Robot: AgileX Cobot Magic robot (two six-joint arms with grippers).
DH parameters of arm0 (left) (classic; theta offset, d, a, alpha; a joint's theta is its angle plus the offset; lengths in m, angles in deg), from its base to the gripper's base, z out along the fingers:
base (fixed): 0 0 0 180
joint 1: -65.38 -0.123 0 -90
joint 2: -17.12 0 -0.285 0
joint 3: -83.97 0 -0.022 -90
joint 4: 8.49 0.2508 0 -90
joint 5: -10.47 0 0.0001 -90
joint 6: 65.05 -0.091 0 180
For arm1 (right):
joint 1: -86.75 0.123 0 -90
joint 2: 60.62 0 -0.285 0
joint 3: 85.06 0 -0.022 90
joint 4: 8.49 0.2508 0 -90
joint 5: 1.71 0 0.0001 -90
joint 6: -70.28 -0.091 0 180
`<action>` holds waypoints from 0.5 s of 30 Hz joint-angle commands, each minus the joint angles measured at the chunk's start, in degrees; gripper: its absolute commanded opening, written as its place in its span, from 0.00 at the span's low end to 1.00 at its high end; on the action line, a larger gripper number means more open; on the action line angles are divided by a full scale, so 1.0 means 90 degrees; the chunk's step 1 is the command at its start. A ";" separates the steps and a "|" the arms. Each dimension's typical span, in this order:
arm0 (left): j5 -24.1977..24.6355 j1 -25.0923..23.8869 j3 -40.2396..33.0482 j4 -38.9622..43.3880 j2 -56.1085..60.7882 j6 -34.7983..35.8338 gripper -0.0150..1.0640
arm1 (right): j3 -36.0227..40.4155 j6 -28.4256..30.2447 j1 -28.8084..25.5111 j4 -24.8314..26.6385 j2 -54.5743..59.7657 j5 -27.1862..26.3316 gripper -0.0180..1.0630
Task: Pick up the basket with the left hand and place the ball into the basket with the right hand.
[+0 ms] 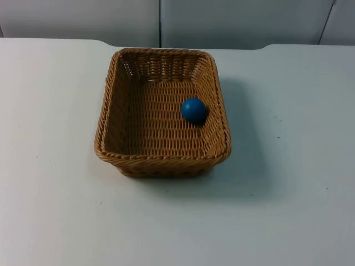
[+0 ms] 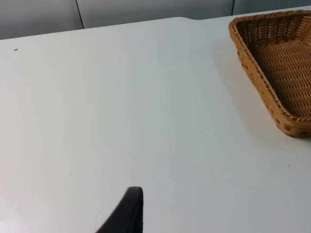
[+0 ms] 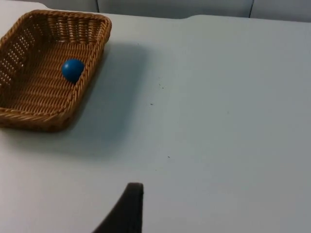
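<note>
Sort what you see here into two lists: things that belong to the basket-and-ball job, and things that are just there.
Belongs to the job:
- basket, standing on the table
- ball, blue, lying inside the basket by its right wall
- left gripper, over bare table beside the basket
- right gripper, over bare table, apart from the basket

Just there:
- table, white
- wall, grey

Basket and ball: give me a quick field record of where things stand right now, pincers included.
basket: woven wicker basket, standing on the white table, held by neither pincer
ball: blue ball, inside the basket, against its right wall
left pincer: over bare table beside the basket, one fingertip seen
right pincer: over bare table, apart from the basket, one fingertip seen
task state: ball already in basket
</note>
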 commanded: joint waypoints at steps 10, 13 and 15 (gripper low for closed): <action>-0.0001 0.0052 -0.0055 0.0064 0.0027 0.0101 0.99 | 0.0057 -0.0571 0.0034 -0.0500 -0.0028 -0.0027 0.99; -0.0001 0.0052 -0.0055 0.0064 0.0027 0.0101 0.99 | 0.0057 -0.0571 0.0034 -0.0500 -0.0028 -0.0027 0.99; -0.0001 0.0052 -0.0055 0.0064 0.0027 0.0101 0.99 | 0.0057 -0.0571 0.0034 -0.0500 -0.0028 -0.0027 0.99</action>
